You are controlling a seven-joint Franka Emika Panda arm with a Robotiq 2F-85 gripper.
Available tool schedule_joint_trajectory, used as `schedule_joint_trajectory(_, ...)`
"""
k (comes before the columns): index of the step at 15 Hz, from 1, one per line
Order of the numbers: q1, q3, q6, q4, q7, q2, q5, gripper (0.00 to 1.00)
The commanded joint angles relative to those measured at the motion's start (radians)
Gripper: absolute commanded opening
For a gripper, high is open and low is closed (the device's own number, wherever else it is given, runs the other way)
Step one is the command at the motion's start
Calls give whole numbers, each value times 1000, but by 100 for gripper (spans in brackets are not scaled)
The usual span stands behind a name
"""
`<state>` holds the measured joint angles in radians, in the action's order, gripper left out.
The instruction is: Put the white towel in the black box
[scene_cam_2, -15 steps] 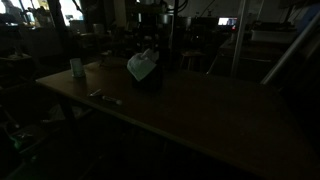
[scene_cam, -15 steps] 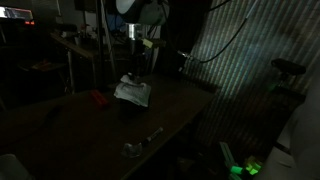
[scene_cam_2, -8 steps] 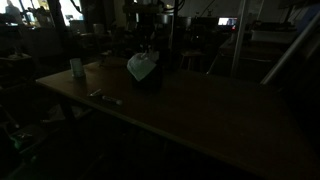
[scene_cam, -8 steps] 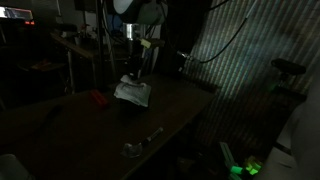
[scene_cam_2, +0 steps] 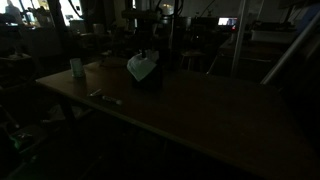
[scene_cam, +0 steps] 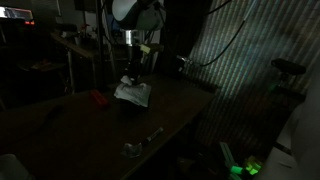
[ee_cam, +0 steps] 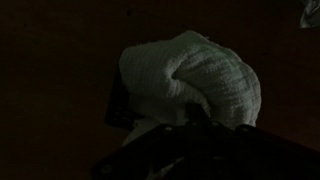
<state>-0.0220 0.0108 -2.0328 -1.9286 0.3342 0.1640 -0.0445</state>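
Note:
The scene is very dark. The white towel (scene_cam: 134, 94) lies bunched on the black box (scene_cam_2: 151, 81) at the table's far side, seen in both exterior views. My gripper (scene_cam: 131, 79) comes straight down onto the towel's top edge, also visible from the opposite side (scene_cam_2: 144, 53). In the wrist view the towel (ee_cam: 190, 75) fills the middle, and its folds pucker toward my gripper (ee_cam: 190, 118), which is shut on the cloth. The fingertips themselves are lost in shadow. A dark edge of the box (ee_cam: 116, 106) shows to the left of the towel.
A red object (scene_cam: 97, 98) lies on the table beside the towel. A small metallic thing (scene_cam: 135, 148) sits near the front edge. A pale cup (scene_cam_2: 77, 68) and some small items (scene_cam_2: 103, 97) stand on the table. Stands and cables crowd the background.
The jaws have shut on the top of the towel. The arm has stayed almost in place above the box, and the towel has barely shifted.

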Motion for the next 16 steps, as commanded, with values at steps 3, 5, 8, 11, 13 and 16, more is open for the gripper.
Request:
schedule_joint_trajectory(3, -12, -1, -25, -10, 7, 36, 22, 0)
schedule_joint_trajectory(5, -16, 0, -32, -7, 9, 62, 33, 0)
schedule_joint_trajectory(8, -21, 7, -45, -7, 21, 117, 66, 0)
schedule_joint_trajectory(11, -30, 18, -54, -14, 39, 182, 120, 0)
schedule_joint_trajectory(13, -37, 25, -47, -14, 52, 222, 152, 0)
schedule_joint_trajectory(16, -49, 29, -32, -4, 67, 254, 182, 0)
